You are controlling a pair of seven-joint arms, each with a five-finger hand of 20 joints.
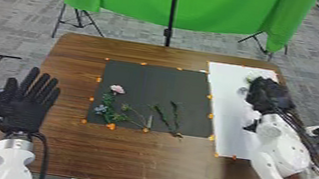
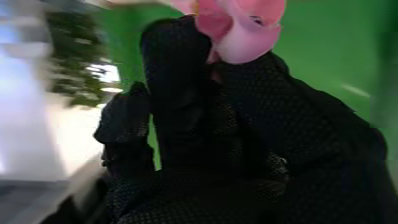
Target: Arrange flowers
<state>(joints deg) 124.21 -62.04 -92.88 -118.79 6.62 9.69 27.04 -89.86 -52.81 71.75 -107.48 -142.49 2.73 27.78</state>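
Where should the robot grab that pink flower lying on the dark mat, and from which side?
Probably by its green stem just below the pink flower, pinched from above. It lies down with its bloom away from the robot, and nearer the robot the leafy sprigs crowd together and could snag.

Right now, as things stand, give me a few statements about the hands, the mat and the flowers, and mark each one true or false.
1. The left hand has its fingers straight. True.
2. The right hand has a pink flower between its fingers and thumb. True.
3. Green stems lie on the dark mat. True.
4. The right hand is over the dark mat. False: it is over the white sheet.
5. The left hand is between the dark mat and the white sheet. False: it is to the left of the dark mat.
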